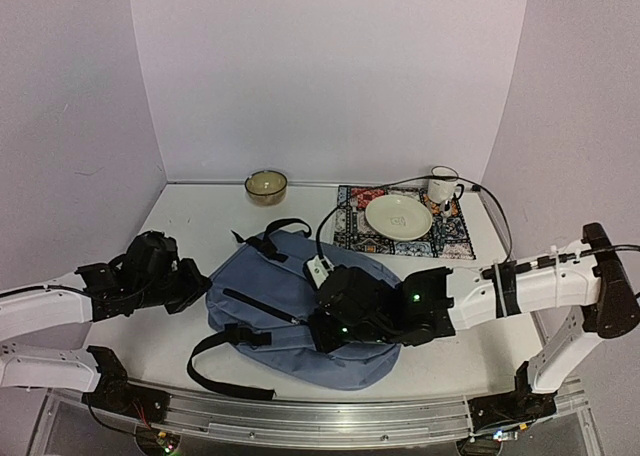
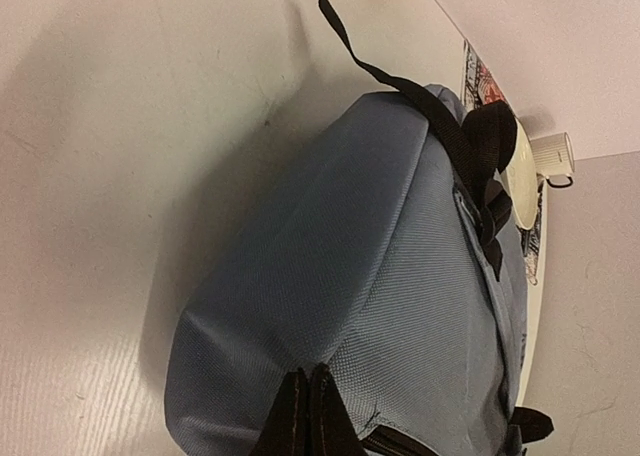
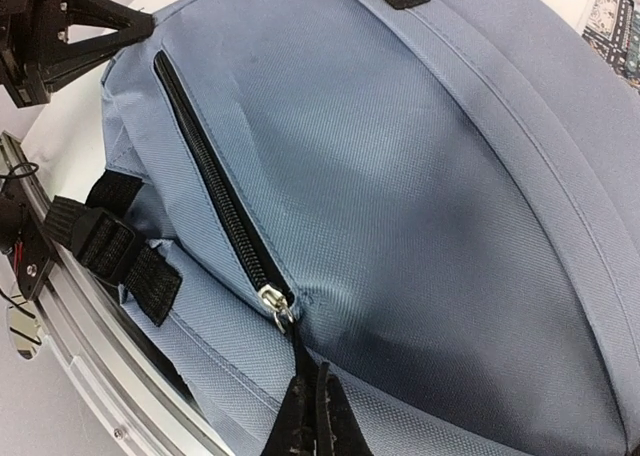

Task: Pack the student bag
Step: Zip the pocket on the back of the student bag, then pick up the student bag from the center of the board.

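On the table (image 1: pixel 205 216): student bag (image 1: pixel 280 296) lying flat
left gripper (image 2: pixel 305 421): pinched shut against the bag's edge
right gripper (image 3: pixel 315 416): shut too, just below the pocket's zipper pull (image 3: pixel 275 303)

Soft, even overhead light. The bag (image 2: pixel 400 306) throws a broad grey shadow leftward over the tabletop (image 2: pixel 100 126). Wrist views look sharp, perhaps slightly soft at the nearest edges.

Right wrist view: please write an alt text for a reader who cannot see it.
A large blue-grey fabric backpack fills the view, its black front-pocket zipper closed, with a silver pull at the lower end. The right gripper, shut, pinches the black tab attached to that pull. Black straps lie at left near a metal rail.
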`<state>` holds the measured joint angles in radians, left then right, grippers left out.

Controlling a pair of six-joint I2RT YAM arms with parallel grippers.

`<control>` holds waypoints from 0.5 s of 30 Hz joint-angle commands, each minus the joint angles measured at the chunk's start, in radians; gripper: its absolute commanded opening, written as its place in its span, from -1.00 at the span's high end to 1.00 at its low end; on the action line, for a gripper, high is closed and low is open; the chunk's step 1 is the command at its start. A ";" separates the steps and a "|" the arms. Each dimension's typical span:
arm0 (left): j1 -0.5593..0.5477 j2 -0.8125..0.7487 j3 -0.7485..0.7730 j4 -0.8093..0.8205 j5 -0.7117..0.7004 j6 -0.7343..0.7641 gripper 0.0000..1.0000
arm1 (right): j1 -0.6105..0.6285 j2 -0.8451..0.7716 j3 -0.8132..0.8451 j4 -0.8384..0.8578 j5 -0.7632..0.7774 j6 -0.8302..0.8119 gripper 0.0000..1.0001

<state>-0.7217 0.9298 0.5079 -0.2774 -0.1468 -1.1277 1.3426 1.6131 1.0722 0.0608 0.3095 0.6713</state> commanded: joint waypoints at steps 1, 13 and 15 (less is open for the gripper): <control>0.049 -0.030 0.011 -0.006 -0.219 0.076 0.91 | 0.001 0.078 0.111 -0.148 0.045 -0.045 0.91; 0.052 0.009 0.062 -0.061 -0.302 0.141 0.49 | -0.138 0.149 0.269 -0.135 -0.050 -0.122 -0.04; 0.054 0.023 0.083 -0.064 -0.303 0.169 0.33 | -0.167 0.135 0.263 -0.131 -0.065 -0.123 -0.16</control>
<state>-0.6739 0.9298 0.5147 -0.3237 -0.4020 -1.0143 1.2227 1.7615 1.3011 -0.0374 0.2701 0.5741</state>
